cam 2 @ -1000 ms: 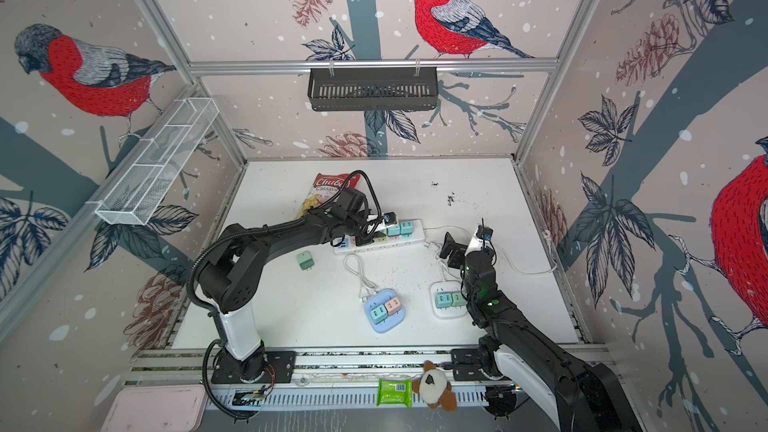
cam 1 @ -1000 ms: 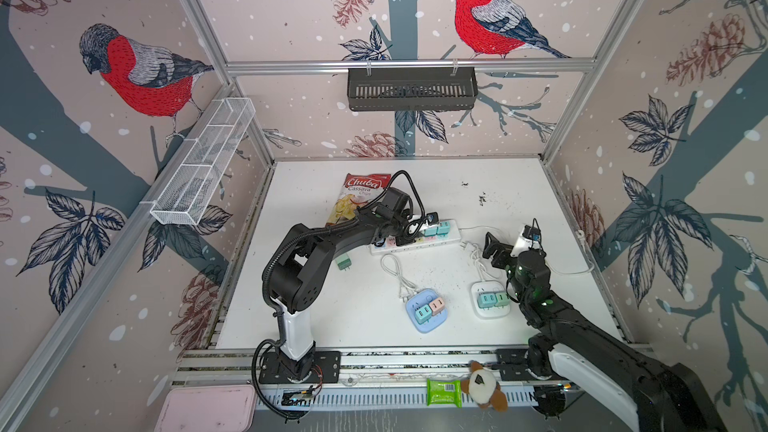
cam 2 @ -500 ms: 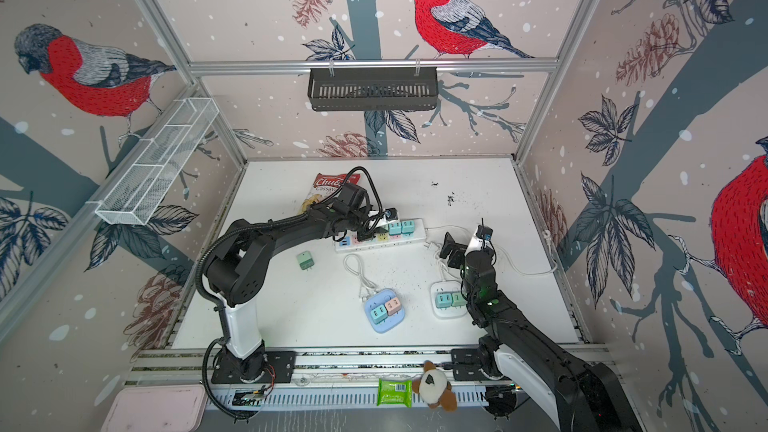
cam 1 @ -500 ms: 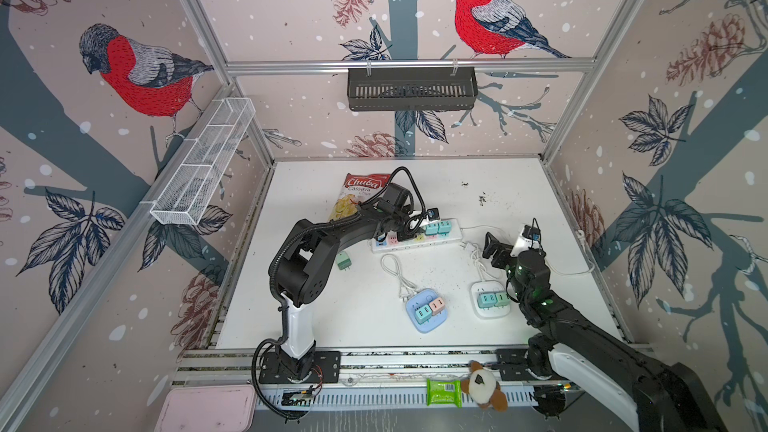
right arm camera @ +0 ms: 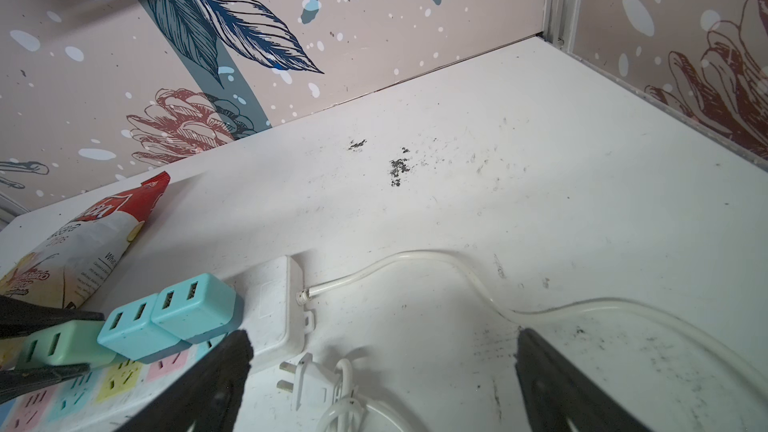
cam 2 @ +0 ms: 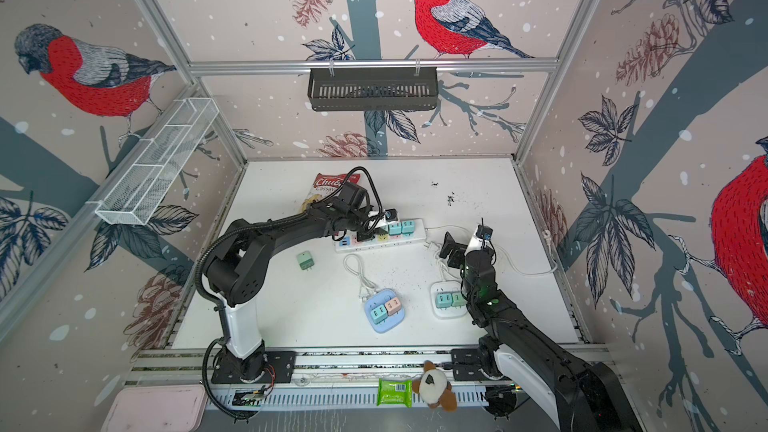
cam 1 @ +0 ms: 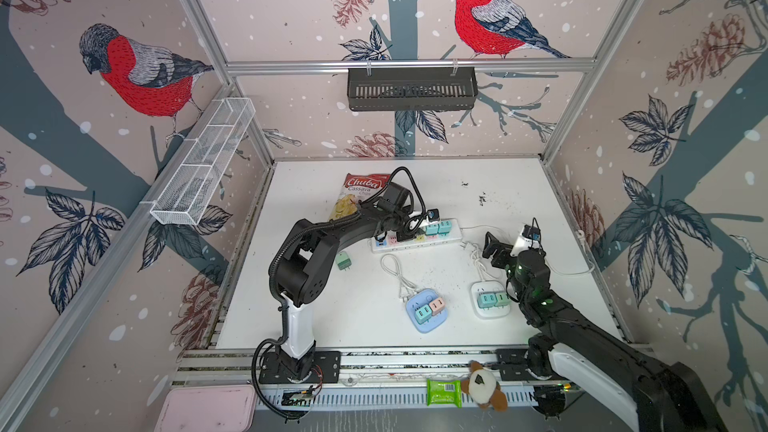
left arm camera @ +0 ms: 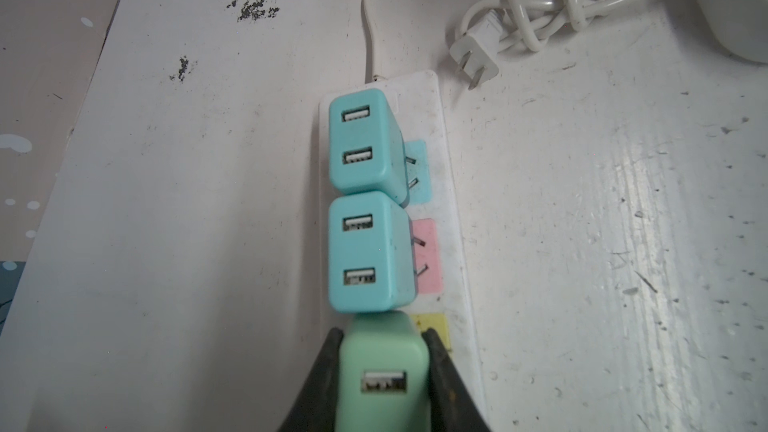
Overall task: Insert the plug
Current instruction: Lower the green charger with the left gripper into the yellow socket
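Observation:
A pale green USB plug sits between the black fingers of my left gripper, which is shut on it. It hangs over the yellow socket of the white power strip, touching the nearer of two teal plugs that stand in the strip with their prongs out of sight. Whether the green plug's prongs are in the socket is hidden. In both top views the left gripper is over the strip. My right gripper is open and empty by the strip's cable end.
A chips bag lies behind the strip. A loose green plug lies left of a coiled white cord. A blue socket block and a white one hold plugs. A white corded plug lies under the right gripper.
The left arm's elbow has swung right and its gripper has edged slightly along the strip toward the teal plugs, still shut on the green plug. The right arm has not moved.

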You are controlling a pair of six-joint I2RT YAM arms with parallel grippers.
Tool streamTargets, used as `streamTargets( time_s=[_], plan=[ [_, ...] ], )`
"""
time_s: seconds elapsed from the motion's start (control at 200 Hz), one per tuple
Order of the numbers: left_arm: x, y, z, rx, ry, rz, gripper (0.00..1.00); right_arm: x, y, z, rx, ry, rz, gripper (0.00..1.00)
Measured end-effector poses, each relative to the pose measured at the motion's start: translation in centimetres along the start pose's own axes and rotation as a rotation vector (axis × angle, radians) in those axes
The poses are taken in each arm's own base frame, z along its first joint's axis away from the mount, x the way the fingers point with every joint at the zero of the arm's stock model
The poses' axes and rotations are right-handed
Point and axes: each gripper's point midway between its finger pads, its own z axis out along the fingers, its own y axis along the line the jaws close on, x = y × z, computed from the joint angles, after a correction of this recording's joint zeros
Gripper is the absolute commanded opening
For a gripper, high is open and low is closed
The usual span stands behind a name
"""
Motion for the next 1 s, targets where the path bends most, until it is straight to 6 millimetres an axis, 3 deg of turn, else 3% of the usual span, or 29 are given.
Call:
streamTargets(
  time_s=[1.001],
  plan=[
    [0.55,0.47,-0.13,0.054,-0.048,-0.123,0.0,0.07,-0.02,0.03,0.001,0.003,-0.001,0.99]
  ],
)
